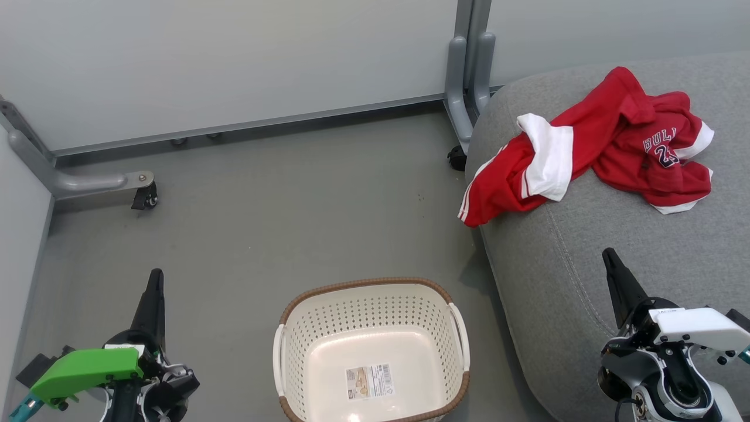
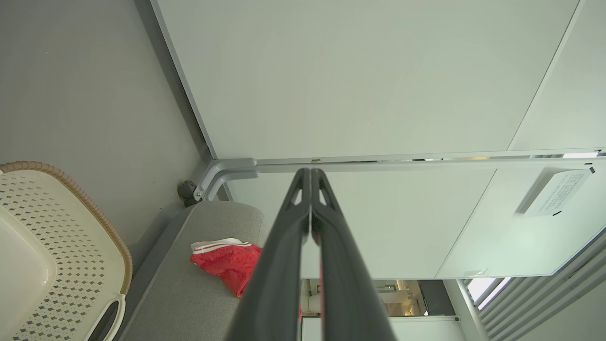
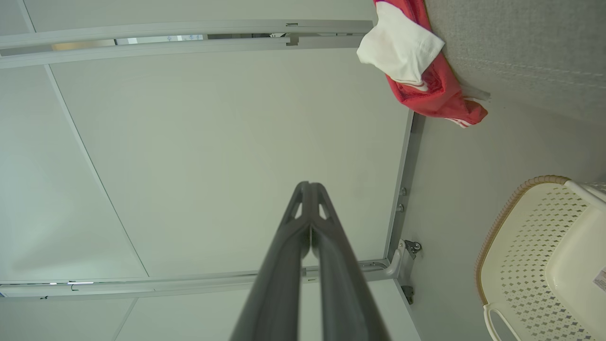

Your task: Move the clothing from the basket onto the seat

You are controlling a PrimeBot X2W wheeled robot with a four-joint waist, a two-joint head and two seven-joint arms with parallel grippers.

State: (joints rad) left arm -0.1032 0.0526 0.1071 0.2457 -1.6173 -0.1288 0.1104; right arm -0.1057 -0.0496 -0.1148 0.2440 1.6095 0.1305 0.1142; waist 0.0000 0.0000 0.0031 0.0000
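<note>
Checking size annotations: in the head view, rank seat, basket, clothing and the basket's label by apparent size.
1. seat, largest, though cropped.
2. basket and clothing: similar spread, not ranked; basket sits nearer, cropped.
3. label, smallest.

The left claw [image 1: 156, 274] sits low on the left in the head view. Its two long dark fingers [image 1: 151, 308] are pressed tight together and point almost straight up the picture, and there is a green cover [image 1: 85, 368] on the wrist behind them. The right claw [image 1: 608, 253] sits low on the right, squeezed closed too, with its fingers leaning a little to the left and a white cover [image 1: 700, 325] on its wrist. In each wrist view the two fingers rise from the bottom edge and meet at the tips, with just a thin slit between them lower down.
</note>
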